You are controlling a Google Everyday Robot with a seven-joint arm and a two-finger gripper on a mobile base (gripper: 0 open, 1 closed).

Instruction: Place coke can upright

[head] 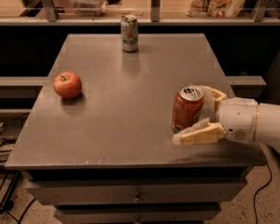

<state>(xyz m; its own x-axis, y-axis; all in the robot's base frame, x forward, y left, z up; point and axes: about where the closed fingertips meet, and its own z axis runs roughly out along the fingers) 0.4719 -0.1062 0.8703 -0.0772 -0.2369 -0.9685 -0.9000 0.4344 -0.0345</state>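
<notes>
Standing upright near the right edge of the counter (130, 106), toward its front right corner, the coke can (186, 110) rests on its base with the silver top and pull tab facing up. The gripper (196, 115) reaches in from the right, level with the can's body, and its fingers (198, 134) sit on either side of the can. One lies along the near side low down, and the other is partly hidden behind the far side. They appear to stand clear of the can rather than pinch it.

The can is probably light and thin-walled, so it is stiff along its height but easy to dent if squeezed across the middle. The painted side looks smooth and likely slippery. A modest grip across the widest part of the body, a little below mid-height, suits it best. Whether it is full cannot be told.

An apple (67, 84) lies near the left edge, and a pale can (129, 32) stands at the middle of the back edge. Both are well apart from the coke can.
</notes>
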